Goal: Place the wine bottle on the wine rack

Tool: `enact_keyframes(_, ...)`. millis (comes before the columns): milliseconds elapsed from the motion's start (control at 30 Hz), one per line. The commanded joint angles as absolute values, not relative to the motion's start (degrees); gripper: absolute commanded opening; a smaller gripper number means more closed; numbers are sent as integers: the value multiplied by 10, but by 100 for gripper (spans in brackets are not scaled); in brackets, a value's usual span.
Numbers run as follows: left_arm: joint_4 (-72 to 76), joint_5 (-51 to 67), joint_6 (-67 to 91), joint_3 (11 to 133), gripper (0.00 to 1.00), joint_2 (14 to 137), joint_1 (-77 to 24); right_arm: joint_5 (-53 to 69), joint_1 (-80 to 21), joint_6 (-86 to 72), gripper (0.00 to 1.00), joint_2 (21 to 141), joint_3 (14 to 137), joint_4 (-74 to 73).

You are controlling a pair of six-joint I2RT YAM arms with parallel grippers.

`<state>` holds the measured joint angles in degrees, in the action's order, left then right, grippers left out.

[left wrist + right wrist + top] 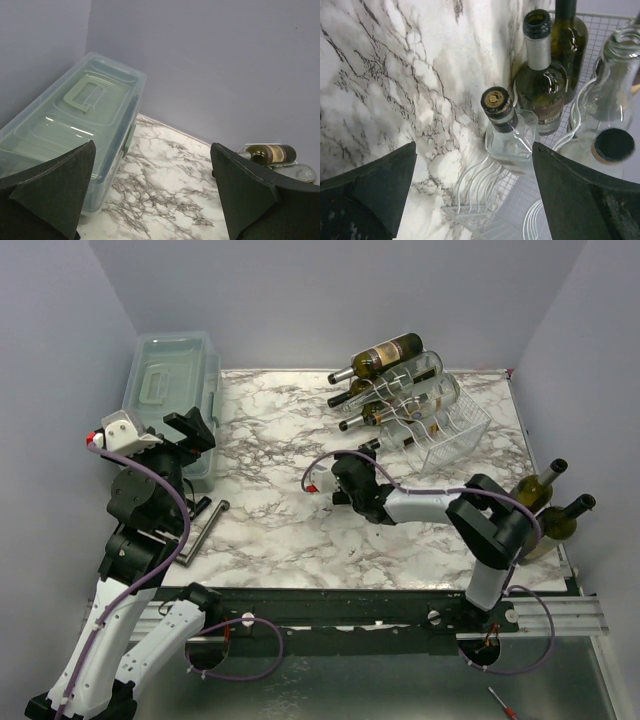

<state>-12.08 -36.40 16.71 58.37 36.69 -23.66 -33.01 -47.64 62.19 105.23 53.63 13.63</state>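
Directly ahead of spread right claw (474, 165) — clear bottle (510, 142) on wine rack (476, 186).

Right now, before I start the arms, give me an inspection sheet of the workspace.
Surface: marble-patterned tabletop, no damage seen.
Job's things: white wire wine rack at the far right, holding several bottles; two green bottles sit off it at the right edge.
Clutter: translucent lidded bin at the far left; dark bar beside the left arm.
Grippers: left pincer open, empty, facing the bin; right pincer open, empty, facing the rack.
Cables: purple cables loop along both arms and at the bases; no snag seen.
Surroundings: plain walls; red-handled screwdriver below the table front.
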Motion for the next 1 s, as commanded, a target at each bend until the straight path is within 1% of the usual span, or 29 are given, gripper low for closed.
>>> enact_keyframes(0, -118, -359, 168, 580, 99, 373, -238, -291, -486, 473, 100, 971, 560, 39)
enact_keyframes(167, -118, -359, 165, 580, 99, 382, -239, -242, -485, 382, 100, 858, 536, 64)
enact_keyframes(367, -118, -359, 162, 580, 99, 395, -237, -314, -473, 294, 100, 764, 514, 134)
enact_keyframes(467, -119, -366, 159, 581, 99, 408, -238, -310, -427, 185, 100, 726, 542, 82)
enact_keyframes(600, -119, -354, 163, 580, 99, 408, -236, -211, -343, 95, 100, 692, 574, 5)
enact_keyframes(700, -120, -360, 162, 581, 99, 413, -235, -175, -313, 57, 100, 697, 607, -56)
enact_keyframes(800, -120, -350, 165, 579, 99, 408, -235, -208, -305, 23, 100, 701, 612, -50)
enact_keyframes(900, -120, -361, 163, 580, 99, 417, -233, -313, -305, -34, 100, 707, 613, -37)
enact_keyframes(967, -121, -348, 166, 580, 99, 412, -234, -351, -305, -36, 100, 712, 619, -39)
